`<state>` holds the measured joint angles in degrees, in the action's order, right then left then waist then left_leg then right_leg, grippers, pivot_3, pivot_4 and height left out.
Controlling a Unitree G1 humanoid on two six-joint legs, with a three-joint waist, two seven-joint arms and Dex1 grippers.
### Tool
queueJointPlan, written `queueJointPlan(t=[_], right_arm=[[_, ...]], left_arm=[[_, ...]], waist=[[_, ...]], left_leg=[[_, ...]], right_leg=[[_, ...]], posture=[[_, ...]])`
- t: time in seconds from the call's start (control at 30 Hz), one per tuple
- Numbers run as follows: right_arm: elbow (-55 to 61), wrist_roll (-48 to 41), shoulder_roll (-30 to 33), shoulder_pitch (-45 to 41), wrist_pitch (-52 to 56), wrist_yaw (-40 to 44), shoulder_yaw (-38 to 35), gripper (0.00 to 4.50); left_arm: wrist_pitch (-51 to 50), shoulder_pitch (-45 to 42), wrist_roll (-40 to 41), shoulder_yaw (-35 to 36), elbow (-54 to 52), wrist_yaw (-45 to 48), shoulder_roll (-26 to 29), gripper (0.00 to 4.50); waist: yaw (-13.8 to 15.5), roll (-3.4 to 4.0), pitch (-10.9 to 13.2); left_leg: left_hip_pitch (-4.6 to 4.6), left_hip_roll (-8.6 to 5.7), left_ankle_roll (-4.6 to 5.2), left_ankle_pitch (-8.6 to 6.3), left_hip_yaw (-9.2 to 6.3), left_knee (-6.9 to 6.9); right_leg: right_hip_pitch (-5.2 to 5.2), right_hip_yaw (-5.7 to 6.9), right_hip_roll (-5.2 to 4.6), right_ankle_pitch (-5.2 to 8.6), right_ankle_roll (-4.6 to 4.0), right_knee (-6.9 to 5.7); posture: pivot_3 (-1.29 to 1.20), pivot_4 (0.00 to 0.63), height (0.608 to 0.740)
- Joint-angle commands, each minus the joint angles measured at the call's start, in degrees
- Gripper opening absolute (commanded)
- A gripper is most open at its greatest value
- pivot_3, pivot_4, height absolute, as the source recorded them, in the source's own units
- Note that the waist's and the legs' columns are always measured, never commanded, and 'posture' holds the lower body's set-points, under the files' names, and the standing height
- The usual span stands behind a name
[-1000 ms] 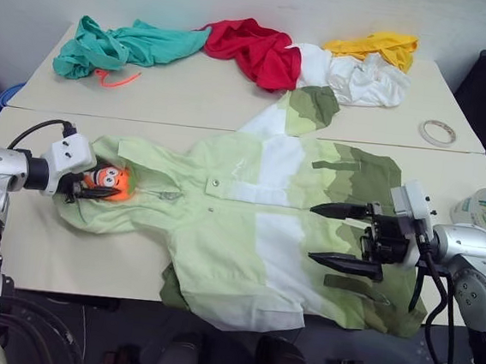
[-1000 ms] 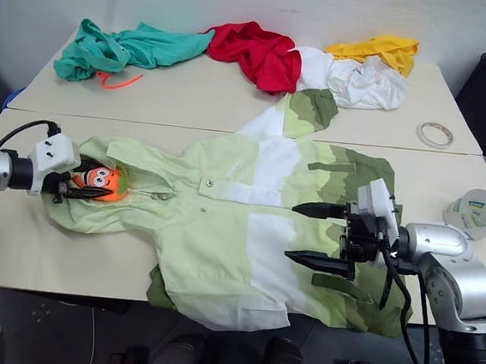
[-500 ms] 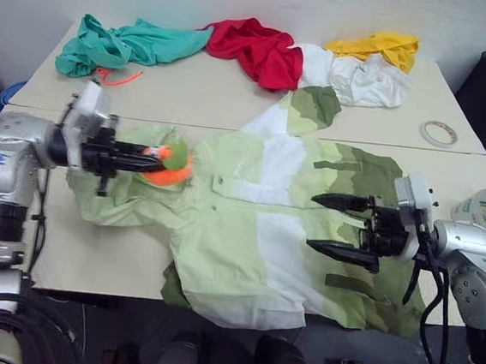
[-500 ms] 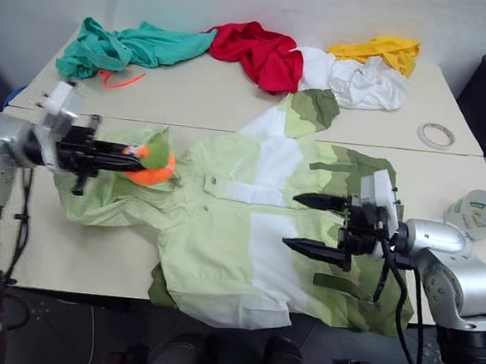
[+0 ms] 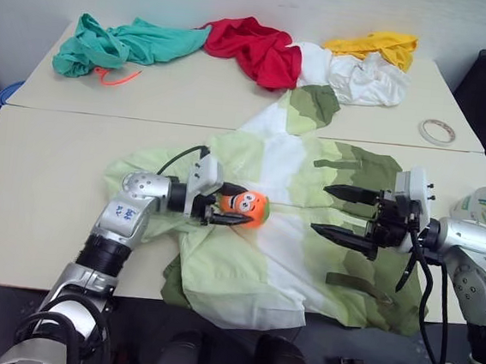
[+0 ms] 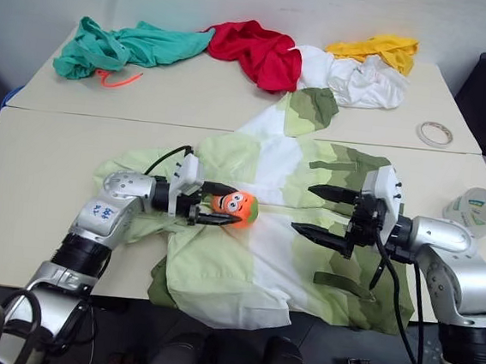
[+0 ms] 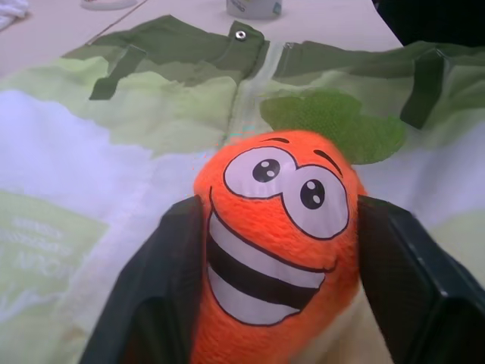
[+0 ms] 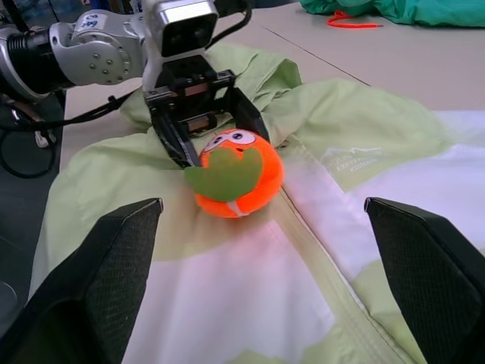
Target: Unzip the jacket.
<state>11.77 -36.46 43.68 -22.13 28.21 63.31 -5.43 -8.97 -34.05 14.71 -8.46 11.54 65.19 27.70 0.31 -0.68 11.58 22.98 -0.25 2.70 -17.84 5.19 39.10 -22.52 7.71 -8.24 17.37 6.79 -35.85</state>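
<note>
Jacket (image 5: 289, 238) lime, white, olive; spread flat on table, side overhanging near edge.

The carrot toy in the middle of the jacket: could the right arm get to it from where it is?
Probably yes. The right gripper hangs open over the jacket, facing the carrot toy with only flat cloth between. The left gripper brackets the toy, though.
</note>
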Motion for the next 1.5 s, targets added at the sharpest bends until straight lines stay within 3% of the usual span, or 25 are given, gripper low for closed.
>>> queueJointPlan(t=[0.03,0.13,0.27,0.4,0.6,0.87,1.03,1.2,1.3,1.5], right_arm=[[1.6,2.0,-1.6,-5.2,0.9,-1.2,4.2,4.50],[-1.1,5.9,-4.8,-10.4,1.5,-3.2,9.2,4.50],[-4.8,8.5,-8.9,-16.8,7.7,-4.1,16.5,4.50],[-7.1,10.7,-13.3,-20.7,10.2,-4.5,21.3,4.50],[-9.2,12.1,-16.3,-23.3,10.3,-4.6,21.3,4.50],[-9.9,13.2,-15.8,-23.1,9.9,-4.5,20.2,4.50],[-16.4,19.2,-21.0,-25.2,7.0,-12.2,21.6,4.50],[-24.5,18.5,-28.7,-27.7,8.8,-14.3,20.5,4.50],[-29.2,18.2,-31.6,-28.8,8.7,-13.3,19.7,3.88],[-32.0,18.4,-31.2,-28.9,6.3,-10.3,18.5,1.79]], left_arm=[[3.7,3.2,1.7,3.9,-4.3,1.6,3.2,3.65],[4.4,4.8,2.3,7.2,-4.5,-0.1,5.4,3.65],[3.8,5.4,3.8,12.0,-4.4,-2.3,7.9,4.46],[3.6,6.0,4.1,12.2,-6.0,-2.1,8.6,4.49],[0.6,5.6,3.9,10.8,-8.0,-3.8,6.9,4.49],[0.1,6.0,8.9,16.9,-8.9,-1.9,10.3,4.49],[3.2,7.4,5.8,14.5,-6.3,2.3,14.2,4.49],[5.7,4.9,2.8,10.9,-0.7,2.5,12.6,4.49],[9.5,2.8,-1.3,8.0,5.0,1.9,11.3,4.50],[13.8,-0.6,-5.6,5.0,15.1,0.2,7.7,4.50]], waist=[[-0.2,0.01,0.0],[-0.3,0.01,0.0],[-0.2,0.02,0.0],[-0.3,0.02,0.0],[-0.2,0.02,0.0],[-0.6,0.02,0.0],[-0.8,0.04,0.0],[-0.6,0.04,0.0],[-0.6,0.04,0.0],[-0.7,0.04,0.0]], left_leg=[[0.00,0.00,0.00,0.00,-0.03,0.00],[0.00,0.01,-0.02,0.00,-0.06,0.00],[0.04,-0.04,-0.01,0.00,-0.09,0.02],[0.09,-0.10,0.02,-0.02,-0.13,0.02],[0.11,-0.13,0.03,-0.02,-0.13,0.02],[0.11,-0.08,0.02,-0.02,-0.10,0.00],[0.09,-0.06,-0.02,-0.03,-0.05,-0.03],[0.10,-0.07,-0.02,-0.03,-0.02,-0.03],[0.10,-0.07,-0.02,-0.03,-0.02,-0.02],[0.11,-0.09,-0.01,-0.03,-0.02,-0.03]], right_leg=[[0.01,0.03,-0.02,0.00,0.00,0.00],[0.01,0.03,-0.08,0.00,-0.01,0.00],[0.01,0.05,-0.11,0.00,0.00,-0.01],[0.00,0.08,-0.14,0.00,0.00,0.00],[0.00,0.12,-0.11,0.00,0.00,-0.01],[-0.06,0.10,-0.06,0.00,0.00,-0.01],[-0.08,0.07,-0.02,0.00,0.00,-0.02],[-0.11,0.03,-0.02,0.00,0.00,-0.03],[-0.11,0.03,0.01,0.00,0.00,-0.07],[-0.12,0.02,0.01,0.00,0.00,-0.07]], posture=[[0.00,0.150,0.740],[0.00,0.150,0.740],[0.00,0.150,0.740],[0.00,0.150,0.740],[0.00,0.150,0.740],[0.00,0.150,0.740],[0.00,0.150,0.740],[0.00,0.150,0.740],[0.00,0.150,0.740],[0.00,0.150,0.740]])
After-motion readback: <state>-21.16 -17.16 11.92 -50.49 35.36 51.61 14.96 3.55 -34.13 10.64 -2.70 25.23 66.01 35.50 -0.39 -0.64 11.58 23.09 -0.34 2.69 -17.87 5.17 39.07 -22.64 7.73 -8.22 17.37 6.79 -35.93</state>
